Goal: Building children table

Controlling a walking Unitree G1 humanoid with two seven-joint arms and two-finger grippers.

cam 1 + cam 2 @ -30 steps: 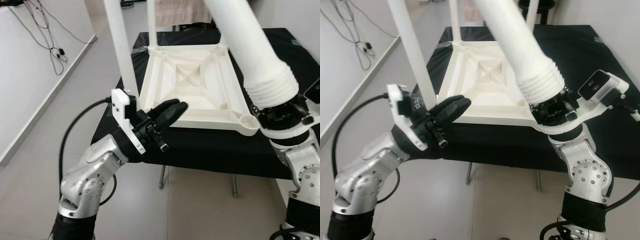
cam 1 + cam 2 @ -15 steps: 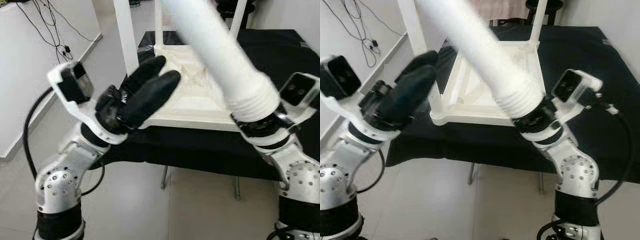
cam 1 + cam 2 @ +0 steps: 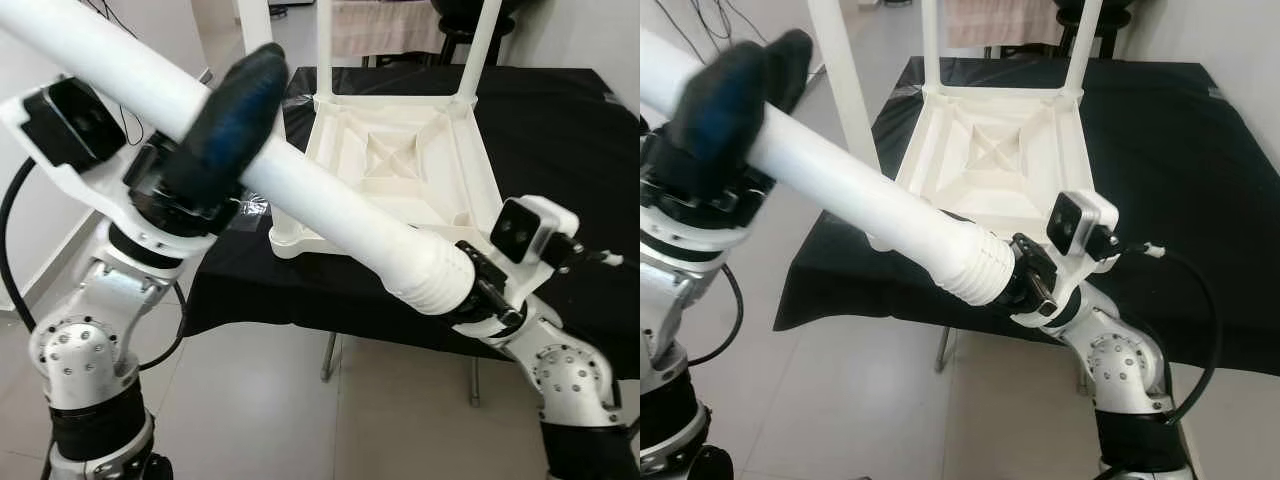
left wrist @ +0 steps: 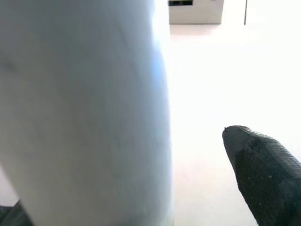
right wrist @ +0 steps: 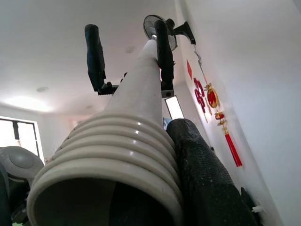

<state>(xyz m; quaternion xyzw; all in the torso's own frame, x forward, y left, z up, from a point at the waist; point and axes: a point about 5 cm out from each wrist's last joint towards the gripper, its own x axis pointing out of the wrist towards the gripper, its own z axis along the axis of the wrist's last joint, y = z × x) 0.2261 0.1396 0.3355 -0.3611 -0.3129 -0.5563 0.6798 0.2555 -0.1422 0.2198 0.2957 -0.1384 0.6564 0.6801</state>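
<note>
Leg [image 3: 330, 205] slants between both pincers, ribbed end right.

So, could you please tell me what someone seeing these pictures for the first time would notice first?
The long white plastic table leg cuts slantwise across the foreground, its ribbed end held by the right claw and its far end by the left claw. Behind it, the white plastic tabletop lies upside down on the black-clothed table, with three white legs already standing up from its corners.
</note>
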